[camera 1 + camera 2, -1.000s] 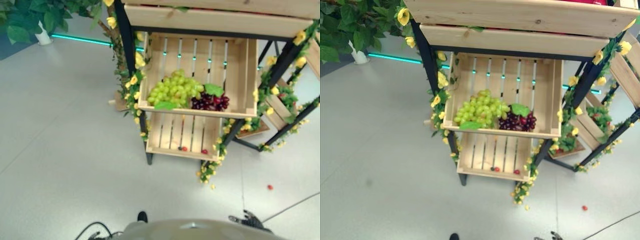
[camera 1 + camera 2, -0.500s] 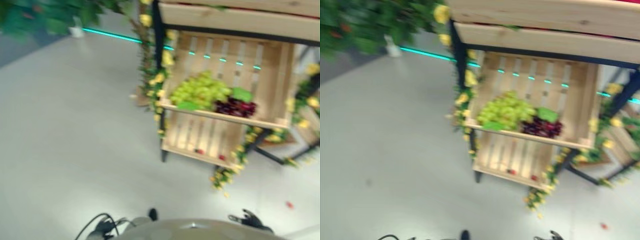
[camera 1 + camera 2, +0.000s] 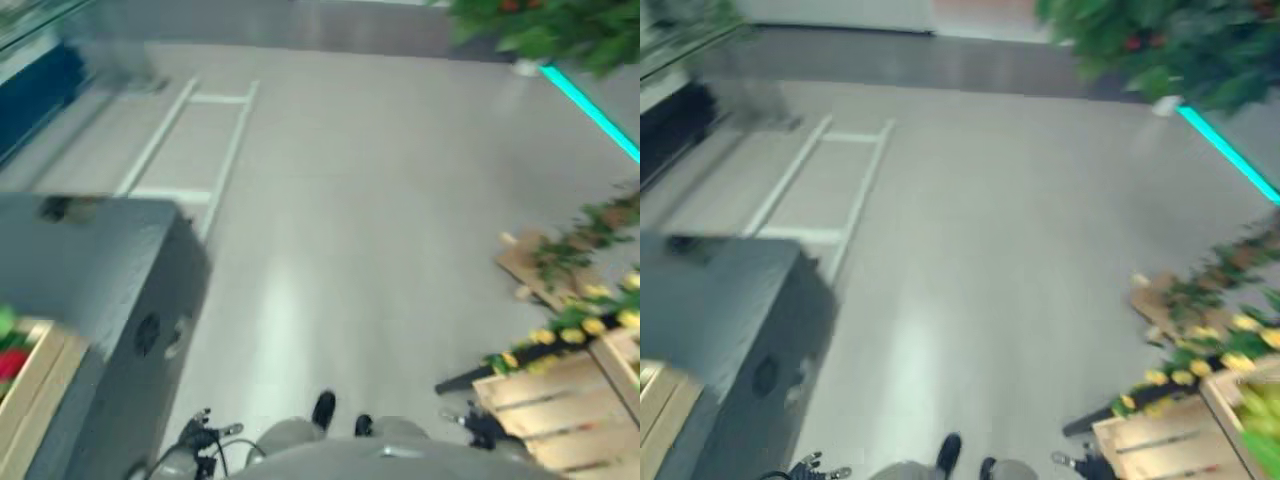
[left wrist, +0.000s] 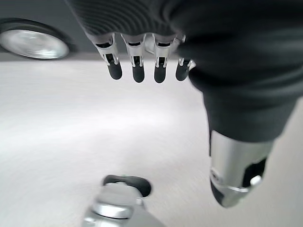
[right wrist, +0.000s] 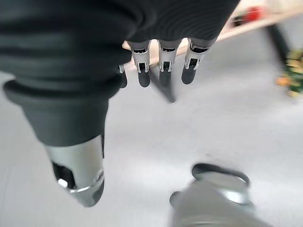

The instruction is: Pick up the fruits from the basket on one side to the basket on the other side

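Camera swung left since before; the things did not move. We see grey floor (image 3: 340, 200) most of all, then a dark grey cabinet (image 3: 110, 300) at left with a wooden crate (image 3: 30, 385) cut off beside it, something red and green in it, hard to make out. Fruit crate (image 3: 560, 410) sits cut off at lower right; its grapes (image 3: 1255, 420) are a green blur, well apart from the left hand. Left hand (image 4: 142, 64) and right hand (image 5: 161, 66) hang relaxed over floor, holding nothing.

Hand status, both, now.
Left hand: open, fingers relaxed, holding nothing.
Right hand: open, fingers relaxed, holding nothing.
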Robot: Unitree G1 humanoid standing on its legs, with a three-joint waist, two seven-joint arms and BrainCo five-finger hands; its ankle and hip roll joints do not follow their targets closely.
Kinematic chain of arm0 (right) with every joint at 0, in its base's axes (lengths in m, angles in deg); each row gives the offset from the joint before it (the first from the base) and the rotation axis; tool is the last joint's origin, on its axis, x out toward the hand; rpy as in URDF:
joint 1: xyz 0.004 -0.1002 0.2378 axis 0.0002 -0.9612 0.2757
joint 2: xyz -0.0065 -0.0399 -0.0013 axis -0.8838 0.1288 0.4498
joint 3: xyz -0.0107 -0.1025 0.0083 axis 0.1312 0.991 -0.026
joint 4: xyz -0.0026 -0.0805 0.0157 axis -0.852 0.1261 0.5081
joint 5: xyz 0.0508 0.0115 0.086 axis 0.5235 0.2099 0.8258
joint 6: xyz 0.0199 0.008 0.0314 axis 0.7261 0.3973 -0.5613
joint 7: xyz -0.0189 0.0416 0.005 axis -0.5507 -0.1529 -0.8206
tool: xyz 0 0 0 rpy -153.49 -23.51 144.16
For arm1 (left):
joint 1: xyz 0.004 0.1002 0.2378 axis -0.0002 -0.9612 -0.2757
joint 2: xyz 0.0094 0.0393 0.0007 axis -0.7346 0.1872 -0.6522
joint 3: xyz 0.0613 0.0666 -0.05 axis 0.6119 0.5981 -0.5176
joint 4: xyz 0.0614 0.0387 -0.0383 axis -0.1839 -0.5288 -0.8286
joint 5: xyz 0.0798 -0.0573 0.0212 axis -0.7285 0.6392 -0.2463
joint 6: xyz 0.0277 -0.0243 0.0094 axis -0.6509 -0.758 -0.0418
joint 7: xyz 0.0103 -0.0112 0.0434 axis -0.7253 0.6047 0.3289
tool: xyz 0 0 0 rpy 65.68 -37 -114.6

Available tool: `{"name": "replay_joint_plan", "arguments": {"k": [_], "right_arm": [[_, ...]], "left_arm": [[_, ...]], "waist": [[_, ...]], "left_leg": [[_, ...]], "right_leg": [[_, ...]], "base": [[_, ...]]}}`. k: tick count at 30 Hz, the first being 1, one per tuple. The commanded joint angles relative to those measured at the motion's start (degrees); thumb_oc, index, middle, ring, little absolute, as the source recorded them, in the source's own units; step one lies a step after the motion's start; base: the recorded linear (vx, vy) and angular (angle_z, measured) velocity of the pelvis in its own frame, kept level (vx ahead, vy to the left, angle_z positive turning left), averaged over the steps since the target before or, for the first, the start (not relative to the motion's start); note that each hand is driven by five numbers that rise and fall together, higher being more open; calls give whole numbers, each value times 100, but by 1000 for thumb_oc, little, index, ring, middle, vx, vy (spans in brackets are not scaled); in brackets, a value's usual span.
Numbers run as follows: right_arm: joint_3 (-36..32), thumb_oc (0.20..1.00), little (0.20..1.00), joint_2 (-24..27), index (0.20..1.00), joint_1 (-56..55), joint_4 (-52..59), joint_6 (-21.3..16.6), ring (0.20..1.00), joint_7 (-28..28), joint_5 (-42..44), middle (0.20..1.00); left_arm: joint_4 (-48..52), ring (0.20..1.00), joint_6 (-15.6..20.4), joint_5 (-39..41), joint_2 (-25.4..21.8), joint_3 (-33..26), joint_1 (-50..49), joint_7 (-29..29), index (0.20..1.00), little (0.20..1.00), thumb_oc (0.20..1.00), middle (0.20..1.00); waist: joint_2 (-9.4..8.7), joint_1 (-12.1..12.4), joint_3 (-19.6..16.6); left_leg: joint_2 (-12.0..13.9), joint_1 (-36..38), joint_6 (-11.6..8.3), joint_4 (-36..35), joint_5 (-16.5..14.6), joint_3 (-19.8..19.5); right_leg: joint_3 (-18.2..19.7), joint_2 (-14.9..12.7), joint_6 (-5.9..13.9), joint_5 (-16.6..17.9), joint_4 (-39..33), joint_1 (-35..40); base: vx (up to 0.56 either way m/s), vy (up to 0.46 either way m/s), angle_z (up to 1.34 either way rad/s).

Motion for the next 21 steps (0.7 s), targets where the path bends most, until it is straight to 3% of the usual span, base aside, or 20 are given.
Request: {"name": "replay_joint_plan", "arguments": {"k": [1,2,3,4,5,6,7,8,9,11,12,13,14,16,21], "right_arm": [[-2,1000,1000,538,1000,-178,356,-198,1000,-197,39,1000],[16,1000,1000,545,1000,-177,298,-174,1000,-183,-12,1000],[16,1000,1000,546,1000,-175,297,-174,1000,-183,-12,1000],[-16,1000,1000,538,1000,-243,238,-156,1000,-169,-34,1000],[-16,1000,1000,538,1000,-242,238,-156,1000,-169,-35,1000],[-94,1000,1000,538,1000,-255,213,-147,1000,-195,-10,1000],[-94,1000,1000,538,1000,-253,213,-147,1000,-195,-10,1000],[-138,1000,1000,535,1000,-238,217,-146,1000,-206,19,1000],[-137,1000,1000,536,1000,-238,217,-146,1000,-206,19,1000],[-173,1000,1000,493,1000,-279,286,-176,1000,-191,83,1000],[-171,1000,1000,495,1000,-279,285,-177,1000,-191,83,1000],[-196,1000,1000,478,1000,-283,329,-179,1000,-220,101,1000],[-195,1000,1000,480,1000,-283,330,-179,1000,-220,100,1000],[-245,1000,1000,436,1000,-262,304,-168,1000,-278,111,1000],[-100,1000,1000,360,1000,-131,291,-139,1000,-254,-18,1000]], "left_arm": [[-61,1000,100,-57,382,-395,635,187,1000,1000,1000,1000],[-68,1000,103,-38,347,-503,608,177,1000,1000,1000,1000],[-68,1000,103,-38,347,-504,609,177,1000,1000,1000,1000],[-80,1000,111,-61,284,-531,550,142,1000,1000,1000,1000],[-80,1000,111,-61,284,-531,551,142,1000,1000,1000,1000],[-147,1000,90,-90,256,-574,550,126,1000,1000,1000,1000],[-148,1000,90,-90,256,-575,552,126,1000,1000,1000,1000],[-185,1000,78,-197,276,-543,566,95,1000,1000,1000,1000],[-184,1000,78,-197,276,-544,566,95,1000,1000,1000,1000],[-136,1000,90,-253,305,-500,587,70,1000,1000,1000,1000],[-135,1000,89,-253,307,-501,586,70,1000,1000,1000,1000],[-113,1000,77,-283,334,-422,650,33,1000,1000,1000,1000],[-113,1000,77,-283,336,-423,650,33,1000,1000,1000,1000],[-54,1000,81,-384,395,-285,668,-2,1000,1000,1000,1000],[-25,1000,77,-432,375,-279,587,-16,1000,1000,1000,1000]], "waist": [[187,-317,184],[105,-294,215],[108,-302,204],[36,-337,178],[36,-346,163],[-4,-441,94],[-6,-450,81],[-12,-539,12],[-10,-541,15],[80,-705,-80],[83,-712,-78],[137,-887,-142],[138,-894,-142],[250,-961,-211],[239,-778,-210]], "left_leg": [[820,372,-176,-724,98,967],[920,421,-137,-216,-168,1499],[920,399,-136,-208,-165,1491],[924,511,-106,187,-499,1721],[921,491,-105,184,-488,1713],[1057,677,-101,400,-697,2149],[1053,659,-99,395,-684,2142],[1276,944,-164,558,-749,2593],[1278,947,-165,560,-751,2590],[1453,1379,-325,517,-895,3159],[1454,1381,-326,518,-897,3152],[1616,1509,-396,246,-841,3754],[1613,1513,-396,233,-834,3748],[1695,1590,-441,-258,-686,4181],[1522,1594,-298,-387,-743,4009]], "right_leg": [[-529,-43,865,293,-1389,1256],[-836,-176,838,375,-1373,1241],[-843,-174,838,381,-1375,1227],[-1059,-231,756,376,-1376,1217],[-1068,-232,755,383,-1379,1200],[-1333,-273,710,364,-1454,1232],[-1341,-275,710,371,-1457,1216],[-1679,-323,695,413,-1584,1270],[-1681,-321,695,413,-1587,1277],[-2083,-360,725,397,-1642,1357],[-2090,-358,726,395,-1641,1362],[-2404,-428,710,386,-1614,1370],[-2410,-429,711,386,-1614,1372],[-2798,-506,753,400,-1559,1405],[-2912,-672,815,521,-1427,1418]], "base": [[-255,-122,86],[-140,-90,81],[-224,-180,114],[-88,-88,67],[-122,-131,112],[-41,-42,105],[-69,-60,146],[-33,-18,113],[-48,-7,137],[7,56,154],[-18,134,153],[-41,88,106],[-57,144,107],[-52,181,94],[2,206,82]]}}
